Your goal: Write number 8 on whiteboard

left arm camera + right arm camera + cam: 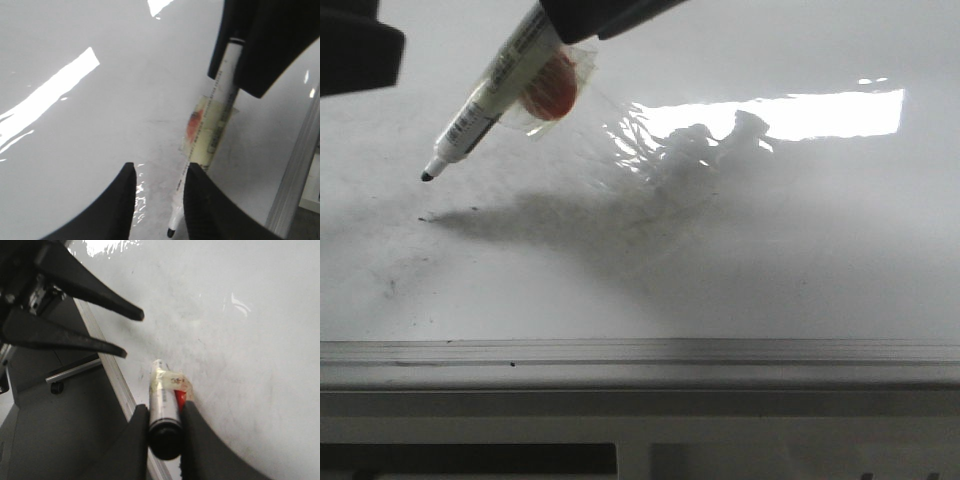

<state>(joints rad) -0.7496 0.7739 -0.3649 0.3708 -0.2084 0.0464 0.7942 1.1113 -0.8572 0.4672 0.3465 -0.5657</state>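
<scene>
Grey metal edge rail (640, 352) runs along the near border of the whiteboard (800, 250). Right gripper (164, 427) is clenched on the black rear end of a marker (490, 95); its jaws press both sides of the barrel. A clear tape tab with a red patch (552, 88) is attached mid-barrel. Marker is tilted, tip (427, 176) pointing down, just above the board surface; contact cannot be confirmed. Left gripper (159, 200) hangs beside the marker, jaws apart, grasping nothing. Small black ink specks (423, 216) lie near the tip. No figure 8 is drawn yet.
</scene>
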